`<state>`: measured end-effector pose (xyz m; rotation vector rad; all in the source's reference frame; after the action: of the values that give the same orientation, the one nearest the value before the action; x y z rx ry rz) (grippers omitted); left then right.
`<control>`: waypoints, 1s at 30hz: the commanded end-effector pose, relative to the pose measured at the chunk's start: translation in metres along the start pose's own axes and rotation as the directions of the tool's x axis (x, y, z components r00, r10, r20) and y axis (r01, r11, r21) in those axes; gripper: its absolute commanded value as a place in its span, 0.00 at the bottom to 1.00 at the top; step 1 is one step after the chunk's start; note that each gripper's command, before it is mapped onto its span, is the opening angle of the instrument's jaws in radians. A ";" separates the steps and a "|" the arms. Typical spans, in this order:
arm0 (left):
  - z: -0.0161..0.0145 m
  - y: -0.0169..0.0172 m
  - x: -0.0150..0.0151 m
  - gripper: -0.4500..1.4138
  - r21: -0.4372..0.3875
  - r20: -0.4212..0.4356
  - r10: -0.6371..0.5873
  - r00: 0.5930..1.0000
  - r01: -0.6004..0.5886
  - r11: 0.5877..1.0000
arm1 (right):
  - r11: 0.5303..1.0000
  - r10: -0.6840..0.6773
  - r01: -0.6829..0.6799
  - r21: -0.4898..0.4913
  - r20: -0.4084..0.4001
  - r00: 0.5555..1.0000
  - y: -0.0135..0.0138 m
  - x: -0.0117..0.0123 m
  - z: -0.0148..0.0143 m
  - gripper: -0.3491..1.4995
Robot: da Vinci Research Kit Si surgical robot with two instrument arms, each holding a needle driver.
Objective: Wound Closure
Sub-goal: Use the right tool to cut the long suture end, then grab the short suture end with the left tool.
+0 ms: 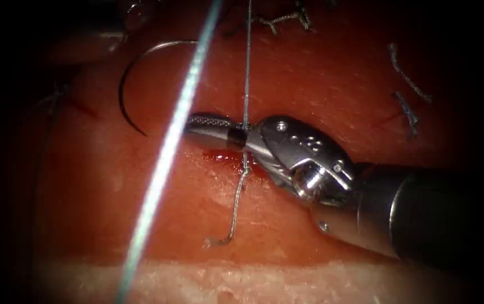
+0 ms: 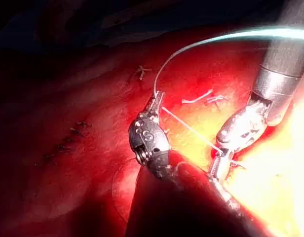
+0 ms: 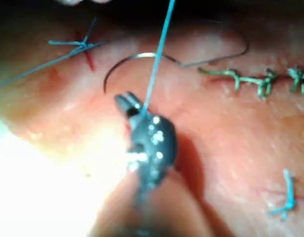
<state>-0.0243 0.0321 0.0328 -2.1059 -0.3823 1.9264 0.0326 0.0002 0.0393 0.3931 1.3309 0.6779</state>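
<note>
Tissue: the pork belly (image 1: 321, 73) spans the endoscope view, a small red-fluid patch (image 1: 222, 157) at the cut near its middle.
Right gripper (image 1: 214, 128): enters from the tissue's right edge — clamped on the thread (image 1: 247, 67) above the cut.
Left gripper (image 2: 157, 98): in the left wrist view, clamped on thread.
Needle (image 1: 132, 79): lies free on the tissue's surface left of the cut — neither gripper touches it.
Cut thread ends (image 1: 408, 95): toward the tissue's right edge.

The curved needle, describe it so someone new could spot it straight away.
Start at the right tool lying across the tissue, jaws shut on the thread. Up and left of its tip lies the needle, loose on the surface: a dark rigid arc, unlike the limp threads.
</note>
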 end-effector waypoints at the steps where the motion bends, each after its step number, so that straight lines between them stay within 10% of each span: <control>1: 0.0003 -0.0007 -0.0001 0.00 0.000 -0.002 0.006 1.000 -0.006 1.000 | 1.000 -0.001 0.001 0.003 -0.001 1.000 0.0003 -0.0004 0.0006 0.00; 19: -0.0035 -0.0017 0.0005 0.00 0.029 0.036 0.032 0.999 -0.033 0.999 | 0.996 -0.005 0.003 0.092 0.017 1.000 0.0005 0.0000 -0.0012 0.00; 20: -0.0042 -0.0017 0.0005 0.00 0.032 0.038 0.033 0.999 -0.034 0.999 | 0.995 -0.007 0.005 0.095 0.017 1.000 0.0002 0.0001 -0.0012 0.20; 21: -0.0061 -0.0017 0.0003 0.00 0.036 0.050 0.034 0.998 -0.036 0.999 | 0.999 -0.007 0.007 0.034 0.006 1.000 0.0000 0.0004 -0.0014 0.75; 22: -0.0070 -0.0018 0.0002 0.00 0.039 0.062 0.042 0.997 -0.044 0.998 | 1.000 -0.005 0.005 -0.021 -0.001 1.000 0.0001 0.0008 -0.0017 0.96; 29: -0.0161 -0.0014 -0.0026 0.00 0.026 0.212 0.080 0.974 -0.087 0.996 | 0.995 0.001 -0.003 -0.098 -0.022 1.000 0.0029 0.0049 -0.0094 0.98; 30: -0.0179 -0.0008 -0.0030 0.14 0.023 0.243 0.034 0.969 -0.041 0.999 | 0.994 -0.002 -0.002 -0.113 -0.029 1.000 0.0036 0.0056 -0.0115 0.98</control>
<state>-0.0057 0.0307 0.0369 -1.8518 -0.3906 2.2045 0.0210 0.0051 0.0342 0.2945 1.3122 0.7599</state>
